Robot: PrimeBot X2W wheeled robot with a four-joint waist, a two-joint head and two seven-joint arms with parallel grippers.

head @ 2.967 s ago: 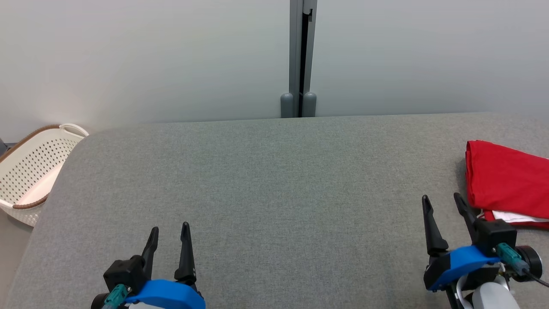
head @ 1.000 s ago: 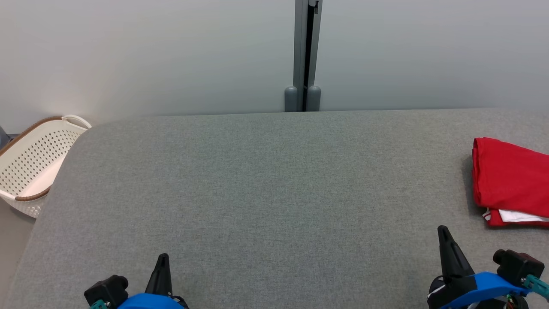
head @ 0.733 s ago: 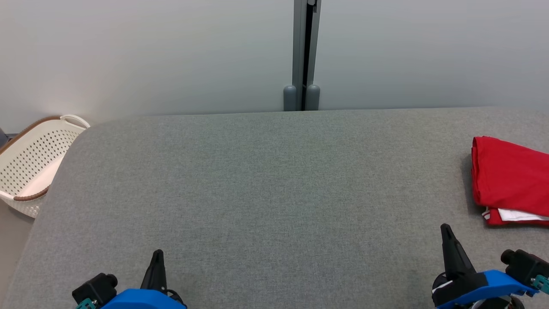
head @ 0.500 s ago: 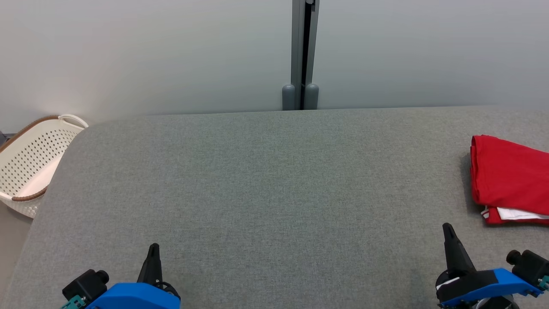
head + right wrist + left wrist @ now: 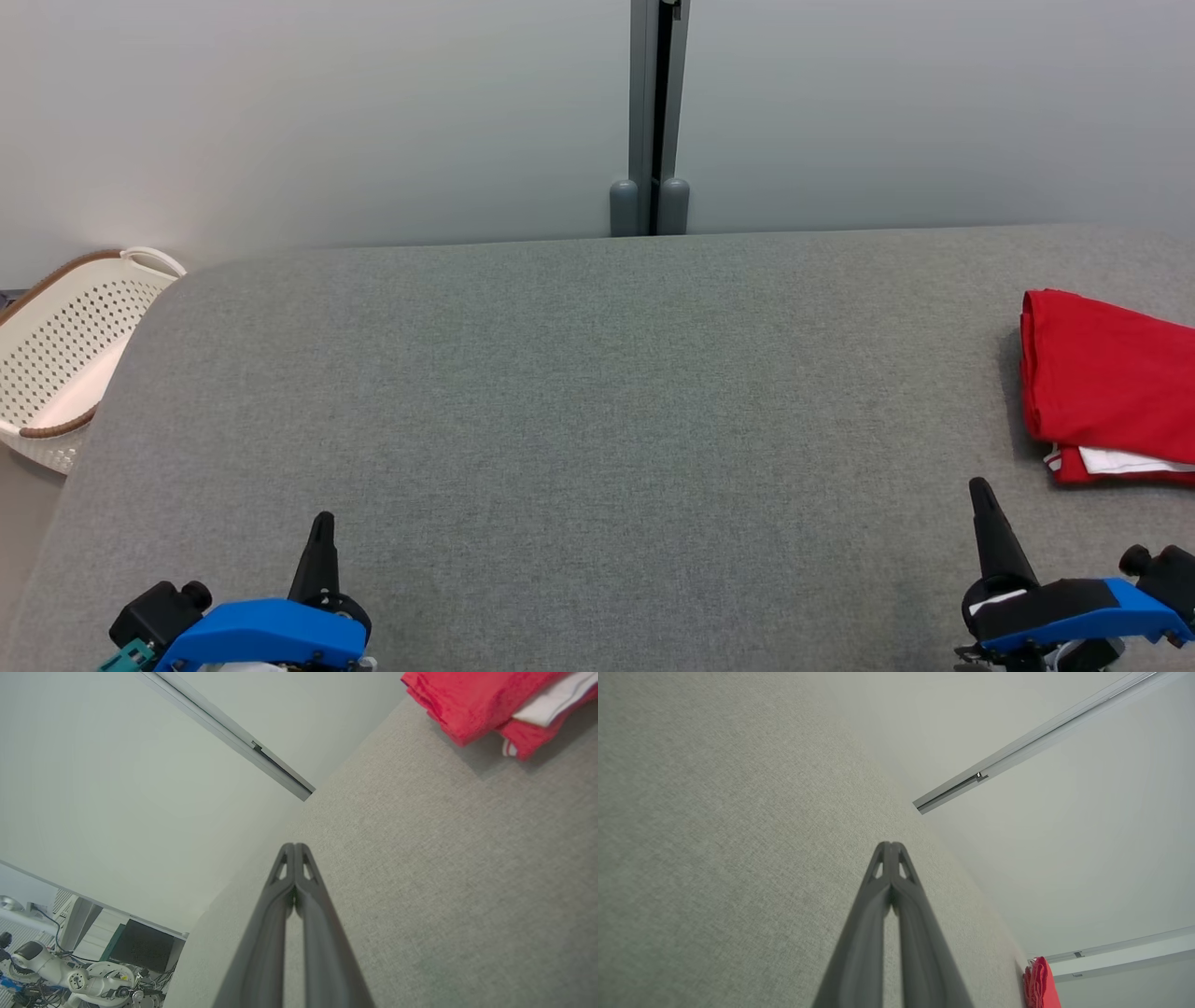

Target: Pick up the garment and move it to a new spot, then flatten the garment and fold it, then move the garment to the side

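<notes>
Apparently the task is almost finished. The red garment lies folded at the far right end of the grey desk, with a white part showing under its near edge, and nothing holds it. So the picking up, flattening, folding and moving aside all look done. I judge that only bringing the arms back to rest is left. The head view cuts the garment at its right edge, so perhaps the fold is less neat there; I cannot tell.

The left jaws are pressed together and empty, low over the left part of the desk. The right jaws are also together and empty, near the garment but not touching it.

Three seconds ago both pairs of jaws stood apart; now they are closed. Both also sit lower in the head view, and the right pair is farther from the garment. The garment keeps the same shape and place; only the camera has shifted a little.
</notes>
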